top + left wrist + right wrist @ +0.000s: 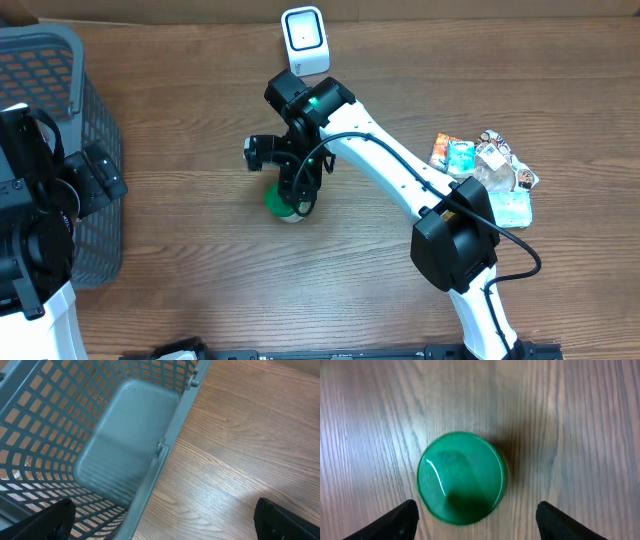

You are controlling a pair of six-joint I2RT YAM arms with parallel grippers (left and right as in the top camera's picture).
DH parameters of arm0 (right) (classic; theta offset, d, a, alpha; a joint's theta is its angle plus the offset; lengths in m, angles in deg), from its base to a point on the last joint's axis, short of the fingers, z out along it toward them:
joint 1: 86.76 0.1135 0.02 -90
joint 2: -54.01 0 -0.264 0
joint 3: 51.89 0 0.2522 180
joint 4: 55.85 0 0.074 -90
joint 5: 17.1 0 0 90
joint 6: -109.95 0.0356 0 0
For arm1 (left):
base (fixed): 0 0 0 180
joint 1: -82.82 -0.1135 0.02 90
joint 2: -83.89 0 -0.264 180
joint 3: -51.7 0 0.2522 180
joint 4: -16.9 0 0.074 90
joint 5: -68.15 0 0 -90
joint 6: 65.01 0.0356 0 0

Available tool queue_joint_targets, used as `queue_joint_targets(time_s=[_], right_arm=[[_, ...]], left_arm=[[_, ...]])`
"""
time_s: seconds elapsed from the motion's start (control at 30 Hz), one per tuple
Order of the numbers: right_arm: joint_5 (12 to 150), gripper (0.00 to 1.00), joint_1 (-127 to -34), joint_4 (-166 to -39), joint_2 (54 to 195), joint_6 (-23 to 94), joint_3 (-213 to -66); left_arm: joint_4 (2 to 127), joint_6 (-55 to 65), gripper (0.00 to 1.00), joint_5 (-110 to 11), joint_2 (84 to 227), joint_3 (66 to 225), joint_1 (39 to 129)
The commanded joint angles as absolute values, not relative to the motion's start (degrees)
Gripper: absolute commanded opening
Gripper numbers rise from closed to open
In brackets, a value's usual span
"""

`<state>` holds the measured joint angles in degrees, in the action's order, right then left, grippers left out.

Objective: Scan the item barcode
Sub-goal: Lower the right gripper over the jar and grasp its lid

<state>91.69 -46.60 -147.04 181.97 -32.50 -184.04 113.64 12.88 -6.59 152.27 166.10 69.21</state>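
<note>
Hovering straight above the green-lidded container (461, 477), the right end effector (480, 521) stood open, its fingers on either side of the lid and clear of it. The container sat lid-up near the middle of the surface (200, 300), on the near side of the white scanner (305, 40) that stood at the far edge. The left end effector (165, 522) was open too, spread wide over the rim of the grey basket (160, 455) at the left edge. A cluster of snack packets (485, 165) lay near the right edge.
</note>
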Motion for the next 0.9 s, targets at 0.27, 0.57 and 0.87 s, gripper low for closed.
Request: queue_joint_targets(time_s=[0.27, 0.57, 0.87], right_arm=[[94.07, 1.00, -46.34, -144.92, 180.18, -41.09, -183.36], [89.55, 1.00, -46.38, -141.05, 180.03, 15.57, -186.79], [95.45, 1.00, -45.36, -139.89, 180.18, 36.29, -185.53]], left_arm=[[113.58, 11.69, 1.00, -6.02, 152.13, 167.19, 68.97], [113.58, 11.67, 1.00, -6.02, 152.13, 167.19, 68.97], [113.58, 11.67, 1.00, -6.02, 152.13, 167.19, 68.97]])
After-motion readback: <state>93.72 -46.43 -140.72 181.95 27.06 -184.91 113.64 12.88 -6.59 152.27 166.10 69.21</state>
